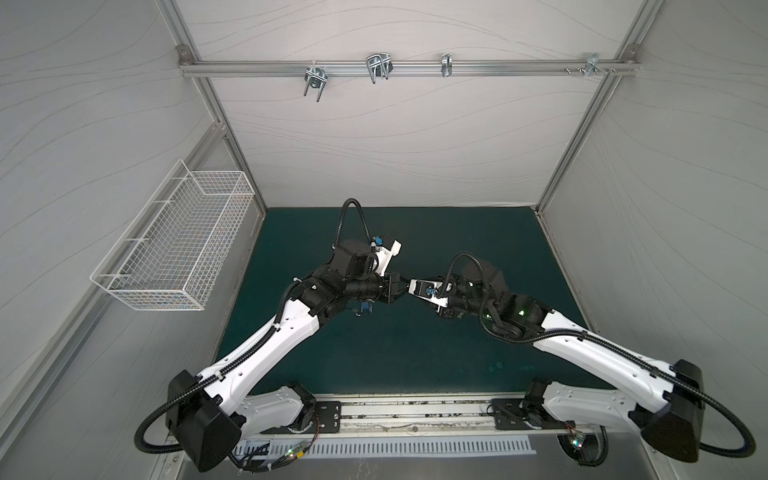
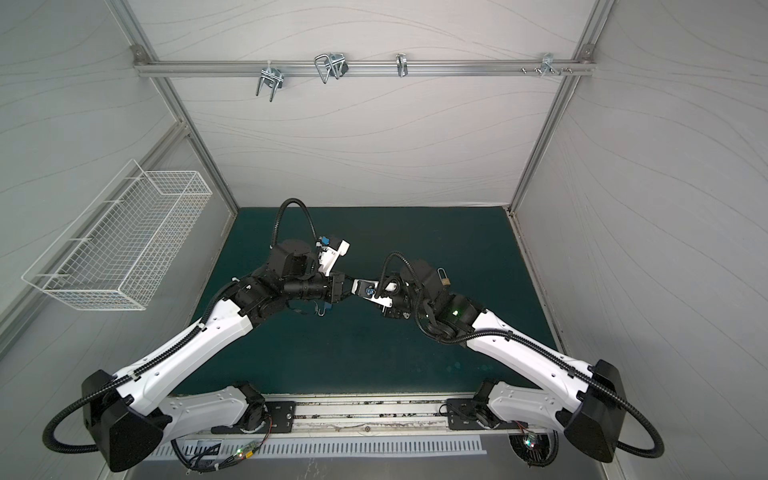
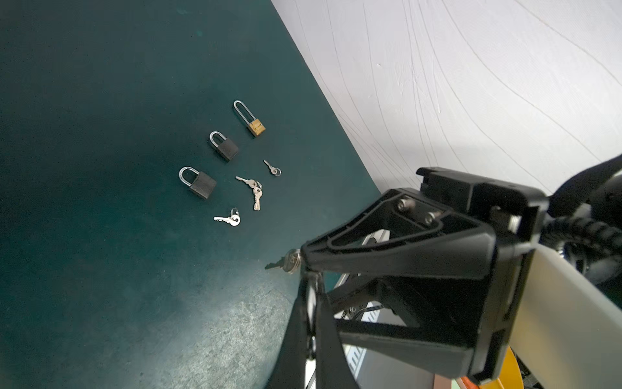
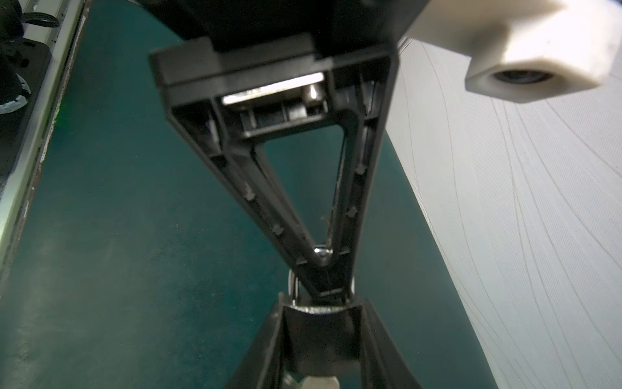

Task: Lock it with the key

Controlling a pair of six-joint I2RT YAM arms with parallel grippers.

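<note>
Key (image 3: 285, 263) beside padlock (image 4: 323, 336) over dark green mat (image 3: 101, 252), within white fabric walls (image 3: 471, 84).

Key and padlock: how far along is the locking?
Done: key picked up, pinched in the shut left gripper. In hand: right gripper holds what looks like a dark padlock, tip to tip with the left. Left: insert and turn; the key's blade is free.
</note>
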